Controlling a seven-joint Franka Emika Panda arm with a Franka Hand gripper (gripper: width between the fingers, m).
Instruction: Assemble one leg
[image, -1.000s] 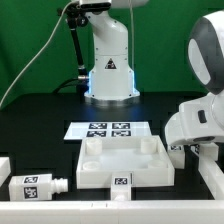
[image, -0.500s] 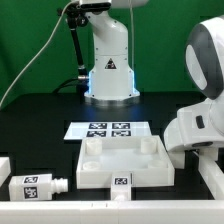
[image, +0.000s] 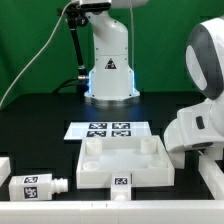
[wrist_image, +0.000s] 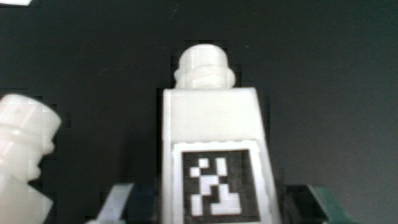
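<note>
Black table top fills most of my wrist cam: my hand (wrist_image: 214, 205) is straddling the leg (wrist_image: 214, 120), with one dark finger (wrist_image: 125, 203) showing on each side of it. The leg's tag (wrist_image: 217, 180) faces the camera and its ribbed tip points away from the hand. Honestly can't tell if the hand is actually pinching it or just sitting close; there looks to be a thin dark strip on either side. Near that leg is another chunky white part (wrist_image: 25, 150), cut off by the frame edge, so I won't swear what it is.

In the exterior view my arm (image: 200, 120) bulks up the exterior view's right and hides most of the hand and leg. Mid-surface sits the big square piece (image: 122, 160) with raised corner sockets, with the marker board (image: 105, 130) just behind it. A second leg (image: 35, 186) lies on its side on the black surface (image: 40, 125) toward the exterior view's left.
</note>
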